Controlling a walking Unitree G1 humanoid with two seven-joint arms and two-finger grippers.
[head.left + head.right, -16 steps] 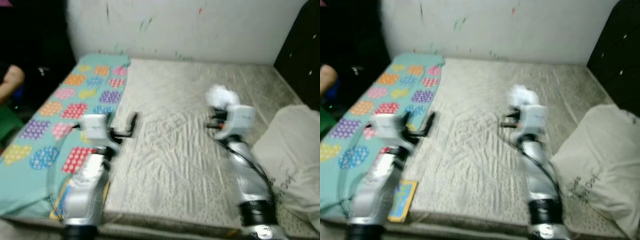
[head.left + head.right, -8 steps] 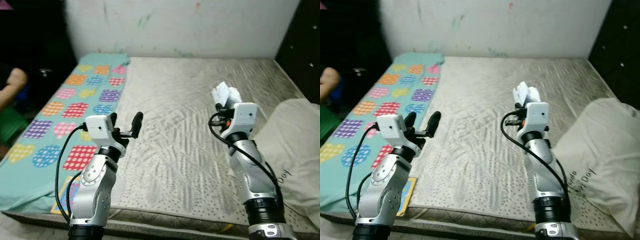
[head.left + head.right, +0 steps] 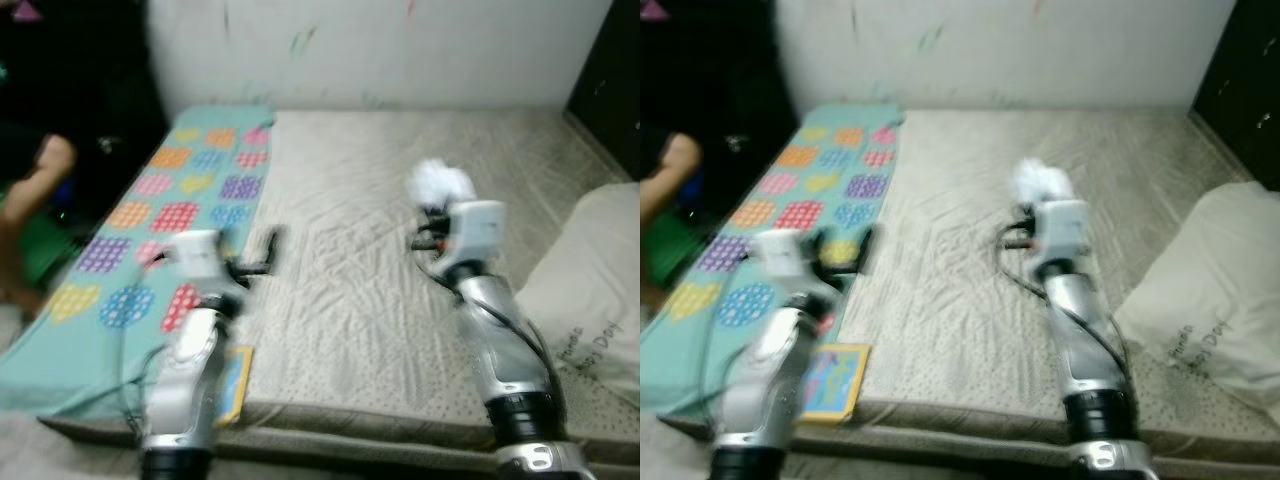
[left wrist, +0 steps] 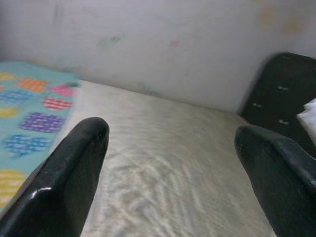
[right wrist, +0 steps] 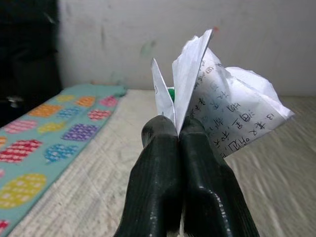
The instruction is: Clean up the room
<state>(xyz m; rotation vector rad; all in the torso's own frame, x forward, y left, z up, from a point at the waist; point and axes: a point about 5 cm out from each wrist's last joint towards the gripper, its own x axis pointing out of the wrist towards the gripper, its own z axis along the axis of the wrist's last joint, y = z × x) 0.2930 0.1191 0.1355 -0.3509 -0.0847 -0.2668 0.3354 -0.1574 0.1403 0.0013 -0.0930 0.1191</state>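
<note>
— Where is the crumpled paper (image 5: 224,111)?

— Pinched in the right pincer (image 5: 178,129), whose fingers press together on it, raised above the bare mattress (image 3: 360,200).

— And the left pincer (image 4: 173,148)?

— Its fingers stand wide apart with nothing between them, held over the mattress near the patterned teal blanket (image 3: 160,210).

— Anything else around?

— A white pillow (image 3: 1215,270) lies on the bed's right side, and a colourful booklet (image 3: 835,380) sits at the near edge. A person's arm (image 3: 35,185) shows at the far left.

Head views downward over mattress (image 3: 350,260)
</note>
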